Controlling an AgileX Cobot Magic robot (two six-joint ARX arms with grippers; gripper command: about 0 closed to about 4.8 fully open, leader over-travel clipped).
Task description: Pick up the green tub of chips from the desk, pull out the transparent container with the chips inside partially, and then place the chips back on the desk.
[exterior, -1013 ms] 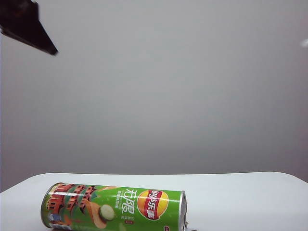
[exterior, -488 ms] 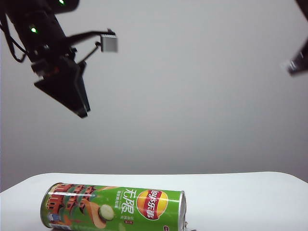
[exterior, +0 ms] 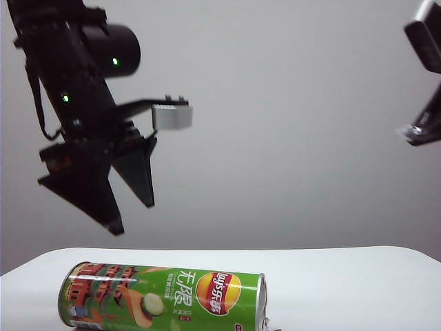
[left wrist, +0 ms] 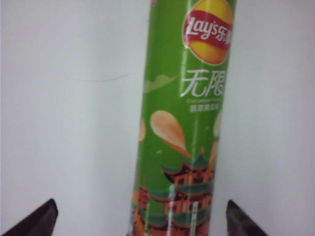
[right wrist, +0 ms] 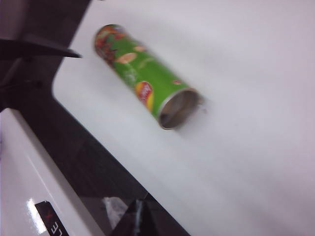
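The green tub of chips (exterior: 165,296) lies on its side on the white desk (exterior: 344,276), silver-rimmed end toward the right. My left gripper (exterior: 132,212) hangs open above the tub's left half, fingers pointing down and clear of it. In the left wrist view the tub (left wrist: 184,128) runs lengthwise between the spread fingertips (left wrist: 42,219) of the left gripper (left wrist: 140,223). My right gripper (exterior: 417,131) is high at the right, far from the tub. In the right wrist view its fingers (right wrist: 140,221) are pressed together, and the tub (right wrist: 142,78) shows a dark open mouth. The transparent container and the chips are hidden.
A plain grey wall stands behind the desk. In the right wrist view the desk's rounded edge (right wrist: 74,113) drops to a dark floor (right wrist: 98,167), beside a white surface (right wrist: 24,182) bearing a black label.
The left arm has come down from the upper left toward the tub and its jaws have spread apart. The right arm has come into view at the upper right. The tub has not moved.
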